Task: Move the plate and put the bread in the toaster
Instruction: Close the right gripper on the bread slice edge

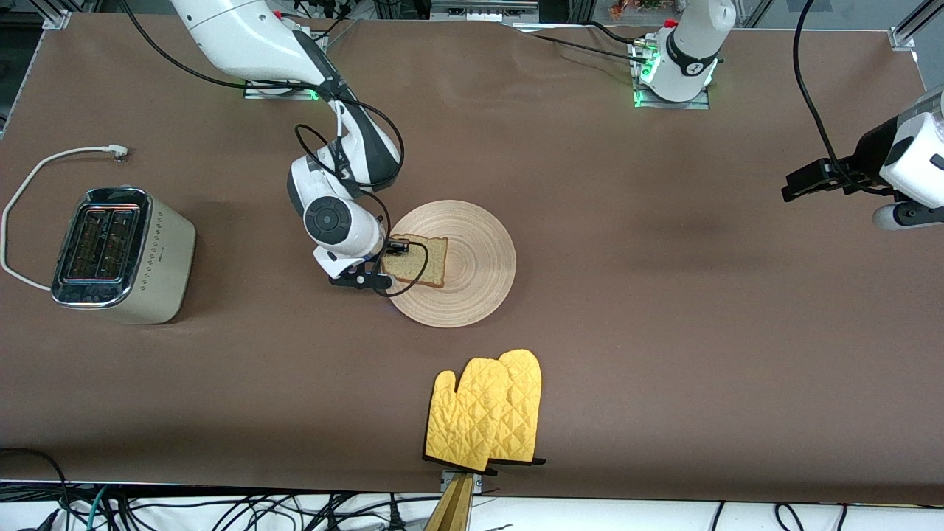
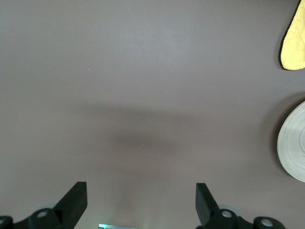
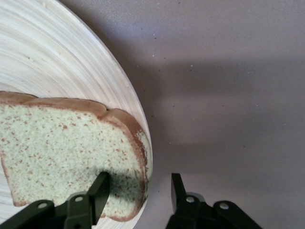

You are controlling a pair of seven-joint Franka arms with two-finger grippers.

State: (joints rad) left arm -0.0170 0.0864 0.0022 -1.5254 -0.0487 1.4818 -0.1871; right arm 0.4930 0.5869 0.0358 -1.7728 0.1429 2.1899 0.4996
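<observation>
Toaster (image 1: 122, 254), bread (image 1: 417, 259) on plate (image 1: 472, 243), oven mitts (image 1: 487, 413).
Toaster at the right arm's end of the table (image 1: 664, 295); right gripper (image 3: 138, 193) straddling the bread's crust edge, jaws apart, not yet clamped; left gripper (image 2: 140, 202) spread wide, waiting over bare table.

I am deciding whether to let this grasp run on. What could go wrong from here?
The right gripper straddles the light brown bread slice's edge and the round pale wooden plate's rim; closing may pinch the plate too, or tear the crust. The cream-white chrome-topped toaster sits well toward the right arm's end, so a shallow hold might drop the slice in transit.
</observation>
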